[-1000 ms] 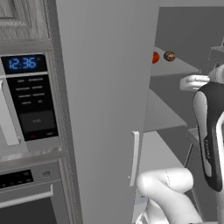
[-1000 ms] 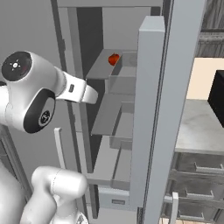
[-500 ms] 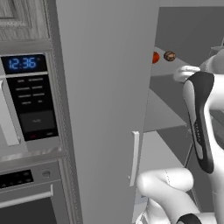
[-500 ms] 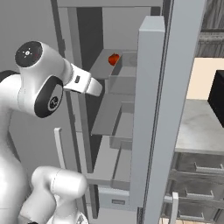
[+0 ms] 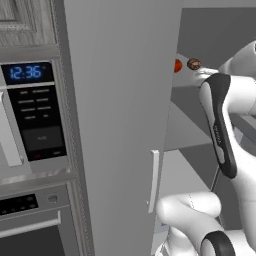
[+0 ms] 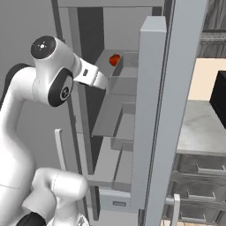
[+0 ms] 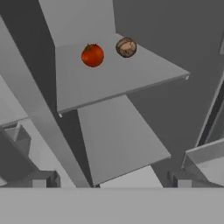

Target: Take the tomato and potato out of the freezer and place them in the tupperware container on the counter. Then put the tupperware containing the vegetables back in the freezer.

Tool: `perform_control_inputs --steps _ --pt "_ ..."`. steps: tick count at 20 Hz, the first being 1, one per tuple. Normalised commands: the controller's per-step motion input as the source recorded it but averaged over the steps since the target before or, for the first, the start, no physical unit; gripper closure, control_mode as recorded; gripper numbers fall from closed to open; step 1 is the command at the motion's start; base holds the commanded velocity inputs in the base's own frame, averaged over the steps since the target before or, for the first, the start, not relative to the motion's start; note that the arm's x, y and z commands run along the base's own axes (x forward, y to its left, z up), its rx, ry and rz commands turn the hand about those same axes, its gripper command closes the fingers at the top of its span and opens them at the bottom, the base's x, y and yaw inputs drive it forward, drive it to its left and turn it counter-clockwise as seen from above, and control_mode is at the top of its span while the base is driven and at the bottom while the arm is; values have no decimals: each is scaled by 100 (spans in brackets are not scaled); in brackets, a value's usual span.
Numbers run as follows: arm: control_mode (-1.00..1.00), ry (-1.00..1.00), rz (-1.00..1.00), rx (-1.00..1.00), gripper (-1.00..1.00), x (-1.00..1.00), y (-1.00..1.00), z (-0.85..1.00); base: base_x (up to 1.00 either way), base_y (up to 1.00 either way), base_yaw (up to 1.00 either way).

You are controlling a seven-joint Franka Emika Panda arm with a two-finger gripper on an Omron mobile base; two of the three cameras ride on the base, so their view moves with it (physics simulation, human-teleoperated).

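2 vegetables: the tomato (image 7: 92,55) and the potato (image 7: 126,47) sit near each other but apart on the upper shelf (image 7: 118,74) inside the freezer (image 5: 120,125), the tomato on the left in the hand view.
Microwave: at the far left of the left base view, the microwave (image 5: 35,115) with the blue clock stands beside the freezer and has no part in this step.
Freezer door: the door with racks (image 6: 148,114) stands open at the right of the compartment; past it I see a piece of the counter (image 6: 201,132) and a black appliance (image 6: 219,98).
Arm: the white arm (image 6: 48,81) reaches up toward the shelf where the tomato (image 6: 114,59) lies.
Gripper: the fingers show at the bottom of the hand view; by the record the jaws are spread wide and hold nothing.
Step, as I judge: the approach to the first vegetable; nothing is moved out of the freezer yet.
Risk 1: both things are round, so a finger that touches off centre can push one to the back of the shelf or off its edge.
Risk 2: the 2 lie near each other, so wide jaws around the tomato can knock the potato.
Risk 3: the shelf is high and the opening narrow; the wrist or elbow can hit the shelf edge or the door racks.
Tupperware container: I cannot find it in these views, so its place on the counter is not known.
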Motion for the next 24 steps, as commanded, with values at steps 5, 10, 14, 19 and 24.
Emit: perform_control_inputs --steps 5,10,14,19,24 --pt "-100 0 0 4 -100 38 -3 0 0 0 0" --pt "-100 3 0 7 -100 44 -9 1 0 0 0" --pt "-100 3 0 4 -100 37 -14 0 0 0 0" --pt "-100 1 0 2 -100 42 -8 2 0 0 0" --pt "-100 0 0 0 -100 42 0 0 0 0 0"
